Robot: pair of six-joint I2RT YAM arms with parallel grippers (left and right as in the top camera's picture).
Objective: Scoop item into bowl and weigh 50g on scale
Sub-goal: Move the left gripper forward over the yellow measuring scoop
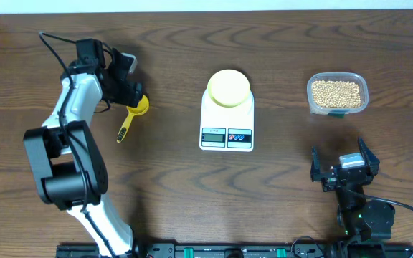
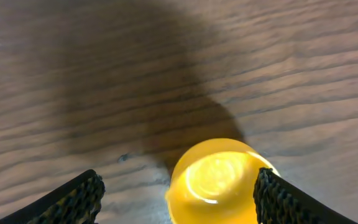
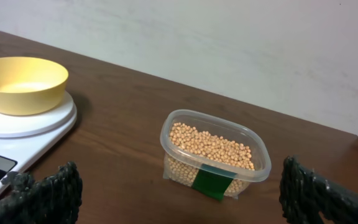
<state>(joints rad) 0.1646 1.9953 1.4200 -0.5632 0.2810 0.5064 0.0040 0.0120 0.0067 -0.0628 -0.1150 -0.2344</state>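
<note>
Beige-tan round beans (image 1: pixel 337 93) lie in a clear rectangular plastic tub (image 1: pixel 366 89) at the far right, well apart from the small pale-yellow bowl (image 1: pixel 228 87), empty on the white rectangular digital scale (image 1: pixel 226 118) at centre. The step in hand looks like fetching the scoop: the left gripper (image 2: pixel 178 186) hangs spread astride the cup of a yellow plastic measuring spoon (image 2: pixel 216 183) at far left, pinching nothing. Next it must clamp and lift level. The right gripper (image 1: pixel 339 150) rests wide open near the tub.

Overhead looks down; low right wrist view shares the scale (image 1: pixel 226 119).
</note>
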